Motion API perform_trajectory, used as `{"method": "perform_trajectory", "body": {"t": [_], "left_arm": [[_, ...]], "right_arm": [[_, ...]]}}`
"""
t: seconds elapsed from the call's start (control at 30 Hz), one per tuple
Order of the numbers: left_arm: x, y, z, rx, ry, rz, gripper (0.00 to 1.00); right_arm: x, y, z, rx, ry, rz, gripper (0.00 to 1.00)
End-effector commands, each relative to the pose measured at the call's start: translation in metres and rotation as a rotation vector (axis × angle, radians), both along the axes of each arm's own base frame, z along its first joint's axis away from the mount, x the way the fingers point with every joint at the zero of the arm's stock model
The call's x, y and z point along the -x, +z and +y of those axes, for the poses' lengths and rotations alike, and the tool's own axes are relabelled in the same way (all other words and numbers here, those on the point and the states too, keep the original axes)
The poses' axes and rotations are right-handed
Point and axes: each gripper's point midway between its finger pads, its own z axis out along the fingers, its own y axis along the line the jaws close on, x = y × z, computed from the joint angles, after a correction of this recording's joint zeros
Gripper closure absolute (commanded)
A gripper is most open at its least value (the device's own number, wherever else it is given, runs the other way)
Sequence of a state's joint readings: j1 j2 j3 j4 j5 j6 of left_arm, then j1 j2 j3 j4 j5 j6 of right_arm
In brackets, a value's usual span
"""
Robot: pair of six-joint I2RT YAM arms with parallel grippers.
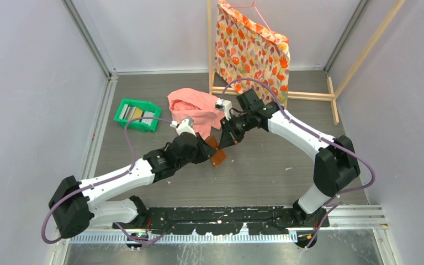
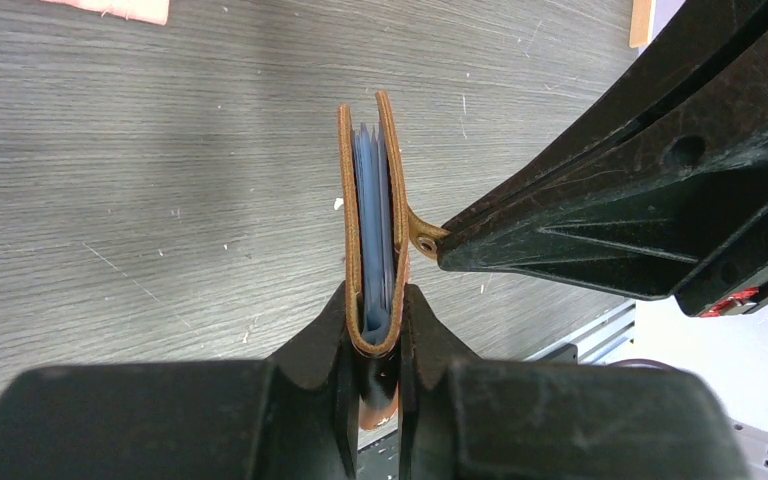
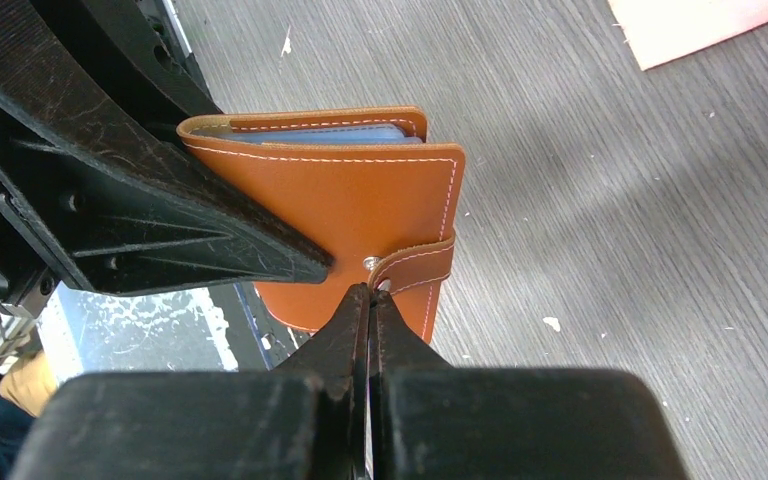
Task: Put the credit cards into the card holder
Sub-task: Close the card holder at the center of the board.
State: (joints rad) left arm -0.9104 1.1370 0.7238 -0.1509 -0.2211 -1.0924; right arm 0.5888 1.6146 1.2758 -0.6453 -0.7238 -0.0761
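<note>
The card holder [image 1: 218,158] is a brown leather wallet, folded shut and held edge-up above the table. My left gripper [image 1: 210,150] is shut on its folded spine [image 2: 372,335]. Pale blue-grey pockets [image 2: 372,200] show between the leather covers; I cannot tell whether cards sit in them. My right gripper [image 3: 370,292] is shut, its tips pinching the end of the snap tab [image 3: 415,265], which curves away from the cover [image 3: 350,200]. Several credit cards [image 1: 133,112] lie in the green tray at the left.
The green tray [image 1: 122,105] sits at the far left of the table. A pink cloth [image 1: 193,107] lies just behind both grippers. A wooden rack with a floral cloth [image 1: 251,47] stands at the back. Grey walls close in on both sides.
</note>
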Motion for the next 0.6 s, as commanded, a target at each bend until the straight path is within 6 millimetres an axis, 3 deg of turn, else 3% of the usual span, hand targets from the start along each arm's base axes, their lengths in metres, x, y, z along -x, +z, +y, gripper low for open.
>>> {"method": "perform_trajectory", "body": {"t": [0.0,0.57], "left_arm": [[-0.0150,0.0307,-0.0086,0.064,0.033,-0.065,1.00],[-0.0165,0.0280,-0.0057,0.052,0.054,-0.057,1.00]], "right_arm": [[0.0080,0.0105,0.0085,-0.052,0.031,0.003,0.99],[0.0133,0.0006,0.0118,-0.021,0.047,0.004,0.99]]}}
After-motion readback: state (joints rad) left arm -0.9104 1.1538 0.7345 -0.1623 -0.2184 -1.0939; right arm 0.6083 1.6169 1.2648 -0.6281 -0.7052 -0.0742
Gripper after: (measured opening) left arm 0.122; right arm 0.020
